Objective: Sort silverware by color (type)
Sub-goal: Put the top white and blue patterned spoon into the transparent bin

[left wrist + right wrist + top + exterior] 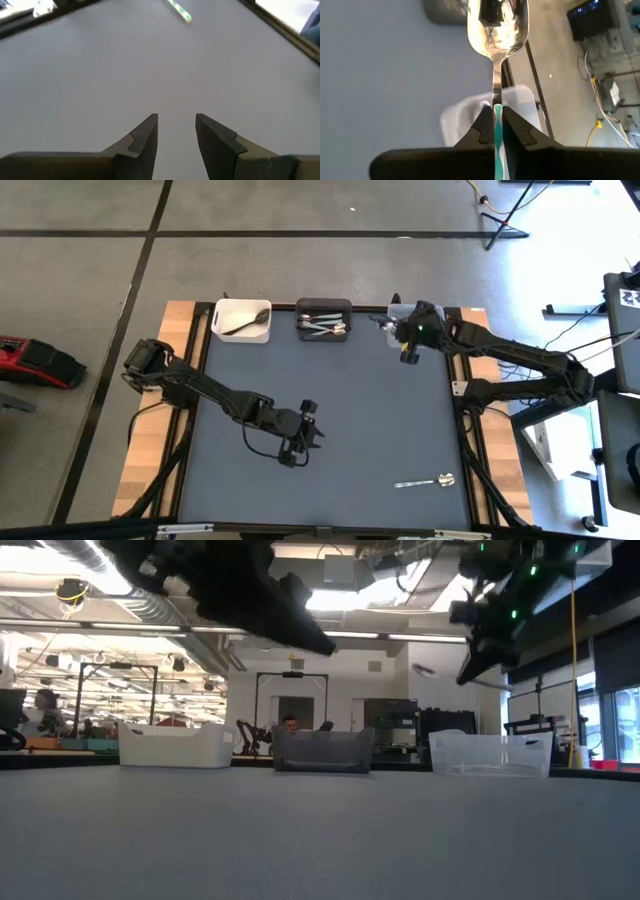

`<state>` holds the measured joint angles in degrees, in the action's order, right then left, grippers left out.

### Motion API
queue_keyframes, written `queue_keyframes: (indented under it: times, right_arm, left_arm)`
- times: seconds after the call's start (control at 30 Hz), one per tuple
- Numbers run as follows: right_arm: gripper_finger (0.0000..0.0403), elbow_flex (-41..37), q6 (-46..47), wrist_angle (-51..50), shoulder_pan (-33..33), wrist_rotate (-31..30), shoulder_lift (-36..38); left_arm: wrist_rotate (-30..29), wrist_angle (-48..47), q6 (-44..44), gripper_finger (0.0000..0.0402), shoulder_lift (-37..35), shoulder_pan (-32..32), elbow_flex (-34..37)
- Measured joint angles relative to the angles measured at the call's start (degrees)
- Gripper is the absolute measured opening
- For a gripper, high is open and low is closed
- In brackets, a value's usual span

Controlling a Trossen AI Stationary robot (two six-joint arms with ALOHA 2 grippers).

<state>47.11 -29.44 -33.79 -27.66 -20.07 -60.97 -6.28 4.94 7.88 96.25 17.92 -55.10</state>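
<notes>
Silver spoon (pixel 497 30) pinched by its handle in right gripper (pixel 494 125) fingers above clear bin (pixel 400 313) at counter's far right corner; could slip, missing bin. Left gripper (pixel 176 131) open, mid-counter.

No legible txt, labels, brands or nos. anywhere in these views.

This was a robotics lab in a large open workshop hall. Exposed ducts (pixel 130 600) and strip lights (pixel 330 600) ran overhead, equipment racks (pixel 390 725) stood behind the table (pixel 330 410), cables (pixel 575 330) trailed over taped concrete floor (pixel 100 240).
</notes>
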Motion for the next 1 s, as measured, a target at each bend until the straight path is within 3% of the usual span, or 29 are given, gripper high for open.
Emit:
queue_keyframes:
  times: [0.17,0.4,0.73,1.0]
  right_arm:
    - [0.0004,-4.5,-7.0,9.8,-12.2,5.5,-0.2]
    - [0.0004,-5.3,-8.1,15.3,-23.8,12.5,-1.8]
    - [0.0004,-5.3,-11.2,13.9,-30.0,14.7,-6.7]
    - [0.0005,-5.3,-9.8,12.6,-30.2,12.4,-13.2]
  left_arm:
    - [0.1,4.7,0.3,0.0127,0.0,-1.2,3.5]
    - [-0.2,8.1,-3.0,0.0127,-0.8,-5.3,8.4]
    - [-0.2,8.9,-4.8,0.0127,-1.0,-6.7,9.4]
    - [-0.2,8.9,-6.2,0.0127,-1.0,-6.3,9.4]
